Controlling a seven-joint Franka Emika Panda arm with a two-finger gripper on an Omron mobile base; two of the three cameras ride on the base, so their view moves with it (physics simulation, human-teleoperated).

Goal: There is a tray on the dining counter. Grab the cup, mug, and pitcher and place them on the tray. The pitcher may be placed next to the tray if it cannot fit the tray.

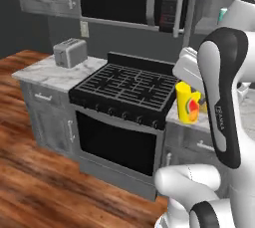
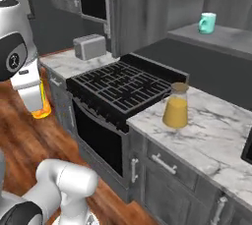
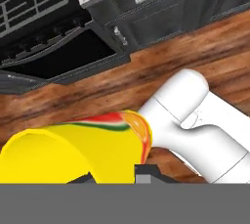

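The stove (image 1: 124, 90), the largest thing in view, lies well beyond and below the jaws, with the stone counter (image 2: 206, 135) at its side; no tray shows here. On that counter, well apart from the jaws, stands the pitcher (image 2: 175, 107): clear glass holding orange liquid, so judged heavy for its size, slick and breakable, best taken low around the body rather than at the narrow neck under its brown lid. Farther off, on a higher grey ledge (image 2: 216, 35), sits the mug (image 2: 207, 22), judged stiff and light, graspable across the rim or by its handle, which is too small here to place. Between the jaws is the cup (image 1: 188, 102), a yellow tumbler with a red-orange mark, carried in the air near the stove; it looks rigid, light and smooth, so a grip across its wall could slip if loosened. The gripper (image 3: 136, 171) is nearly shut, pinching the cup, with the cup's open mouth close before the hand camera. The fingertips are largely hidden behind the cup wall, and in both base views the arm covers the hand, so the exact contact line cannot be made out.
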